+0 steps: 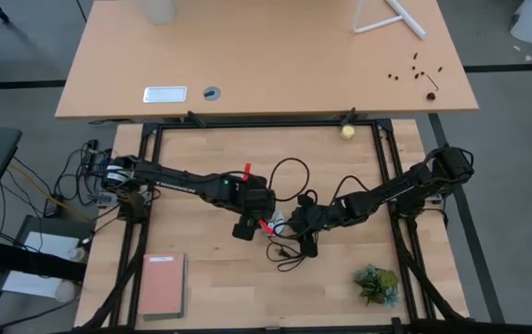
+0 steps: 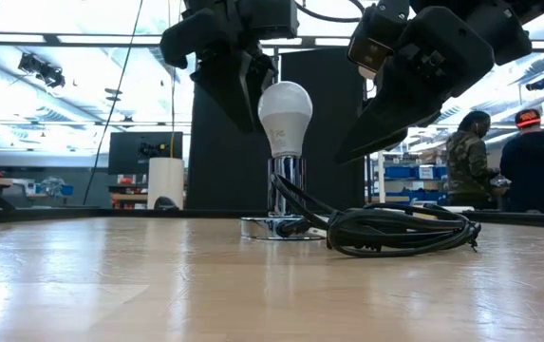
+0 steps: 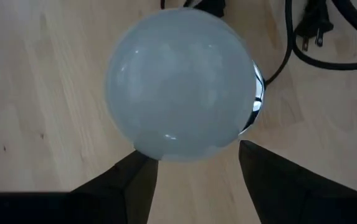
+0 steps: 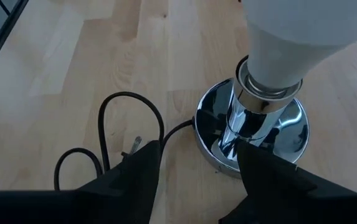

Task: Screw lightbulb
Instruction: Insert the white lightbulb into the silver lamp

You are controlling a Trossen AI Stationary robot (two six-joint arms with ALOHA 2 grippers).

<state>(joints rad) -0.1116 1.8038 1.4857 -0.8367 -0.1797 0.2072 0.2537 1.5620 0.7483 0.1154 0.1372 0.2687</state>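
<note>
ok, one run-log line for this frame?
lightbulb: upright in chrome socket | left end effector: open, over bulb | right end effector: open, beside socket | cord: coiled on table

Centre: lightbulb (image 2: 285, 114) upright in chrome socket (image 2: 284, 204); both block a level pass.
Left of bulb: left gripper (image 2: 243, 100) close against it, no gap visible.
Right of bulb: right gripper (image 2: 385, 123) near, narrow gap between.
Near right: coiled black cord (image 2: 400, 231) lies on table (image 2: 110, 285).
Near left: bare tabletop, open approach.
</note>
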